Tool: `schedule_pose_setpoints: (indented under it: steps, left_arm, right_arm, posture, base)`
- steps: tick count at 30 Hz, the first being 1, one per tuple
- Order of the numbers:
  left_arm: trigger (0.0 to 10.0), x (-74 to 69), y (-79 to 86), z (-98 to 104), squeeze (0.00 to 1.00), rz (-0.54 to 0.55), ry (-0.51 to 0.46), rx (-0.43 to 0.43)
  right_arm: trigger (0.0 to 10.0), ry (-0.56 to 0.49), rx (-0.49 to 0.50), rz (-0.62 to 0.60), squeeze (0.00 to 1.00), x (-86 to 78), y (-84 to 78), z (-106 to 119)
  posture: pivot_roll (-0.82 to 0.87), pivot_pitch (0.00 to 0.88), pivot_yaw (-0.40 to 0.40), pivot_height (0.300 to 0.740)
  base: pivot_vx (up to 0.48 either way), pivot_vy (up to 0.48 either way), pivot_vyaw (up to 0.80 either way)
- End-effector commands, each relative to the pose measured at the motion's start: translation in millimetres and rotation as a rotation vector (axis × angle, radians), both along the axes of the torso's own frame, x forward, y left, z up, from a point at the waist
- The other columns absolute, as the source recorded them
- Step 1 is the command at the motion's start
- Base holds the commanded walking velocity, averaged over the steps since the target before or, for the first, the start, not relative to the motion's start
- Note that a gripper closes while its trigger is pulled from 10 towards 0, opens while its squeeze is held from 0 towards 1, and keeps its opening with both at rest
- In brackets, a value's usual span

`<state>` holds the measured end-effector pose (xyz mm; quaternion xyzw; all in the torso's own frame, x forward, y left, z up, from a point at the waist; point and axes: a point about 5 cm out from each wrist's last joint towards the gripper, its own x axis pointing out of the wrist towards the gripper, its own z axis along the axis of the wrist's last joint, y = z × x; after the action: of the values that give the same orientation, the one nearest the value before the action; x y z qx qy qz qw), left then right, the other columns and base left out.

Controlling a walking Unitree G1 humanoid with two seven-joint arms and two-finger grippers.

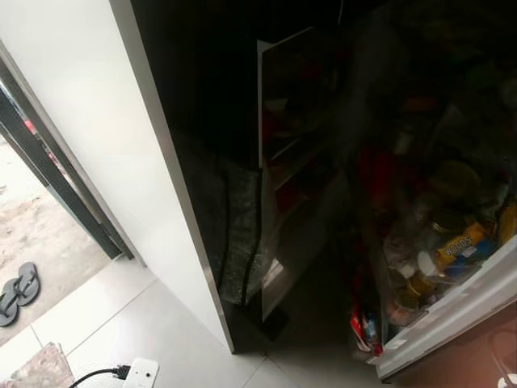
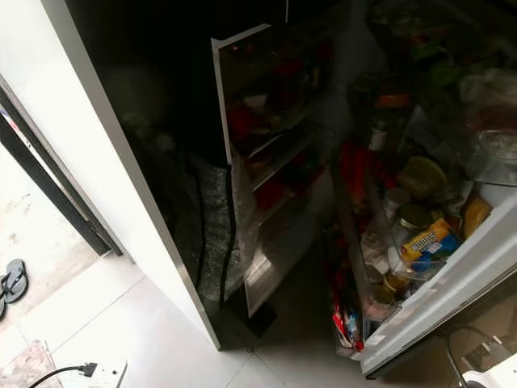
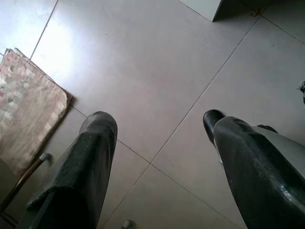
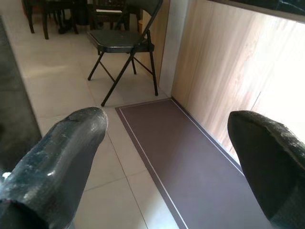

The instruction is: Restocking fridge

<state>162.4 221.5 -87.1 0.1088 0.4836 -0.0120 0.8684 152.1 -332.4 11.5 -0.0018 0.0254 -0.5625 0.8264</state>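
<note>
The black fridge (image 2: 186, 162) stands open before me, its inside dark. The open door (image 2: 452, 283) on the right has a white edge and shelves crowded with jars, tubs and a yellow and blue packet (image 2: 426, 239). Inner shelves (image 2: 271, 137) hold red and dark items that are hard to make out. Red packets (image 2: 343, 319) sit low by the door's foot. My left gripper (image 3: 159, 124) hangs open over pale floor tiles, nothing between its fingers. My right gripper (image 4: 167, 126) is open too, pointing at a brown mat.
A white wall (image 1: 105, 145) runs left of the fridge, with an open doorway and grey sandals (image 1: 18, 289) outside. A white part of my left arm with a black plug (image 1: 133, 373) is above the tiles. A folding chair (image 4: 121, 40), wooden panel (image 4: 224, 71) and small rug (image 3: 26, 107) are nearby.
</note>
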Motion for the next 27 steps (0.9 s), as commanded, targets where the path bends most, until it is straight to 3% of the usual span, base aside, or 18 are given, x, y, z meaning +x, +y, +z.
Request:
schedule_pose_setpoints:
  steps: [1,7,18,20,24,27]
  left_arm:
    - [10.0,-4.2,3.9,-1,0.0,-0.011,0.022,0.015]
    - [10.0,-3.6,3.9,-1,0.0,-0.014,0.02,0.017]
    - [10.0,-3.0,3.4,-1,0.0,-0.025,0.02,0.016]
    - [10.0,-2.7,3.2,-1,0.0,-0.033,0.02,0.019]
    - [10.0,-2.5,3.1,0,0.0,-0.039,0.02,0.021]
    - [10.0,-2.1,2.8,0,0.0,-0.045,0.021,0.024]
  right_arm:
    - [10.0,-0.007,-0.003,0.013,0.0,4.4,0.3,3]
    - [10.0,-0.037,-0.044,0.141,0.0,26.4,8.4,15]
    - [10.0,-0.043,-0.024,0.339,0.0,42.1,29.1,14]
    - [10.0,-0.038,-0.028,0.445,0.0,50.3,41.0,15]
    - [10.0,-0.045,-0.043,0.508,0.0,55.1,49.8,18]
    - [10.0,-0.055,-0.03,0.714,0.0,66.9,73.3,21]
  posture:
    - [-0.13,0.035,0.057,0.74]
    - [-0.13,0.034,0.056,0.74]
    - [-0.14,0.034,0.056,0.74]
    - [-0.14,0.034,0.054,0.74]
    - [-0.14,0.034,0.053,0.74]
    - [-0.14,0.036,0.052,0.74]
  base:
    - [0.0,0.0,0.0]
    - [0.0,0.0,0.0]
    - [0.0,0.0,0.0]
    - [0.0,0.0,0.0]
    - [0.0,0.0,0.0]
    - [0.0,0.0,0.0]
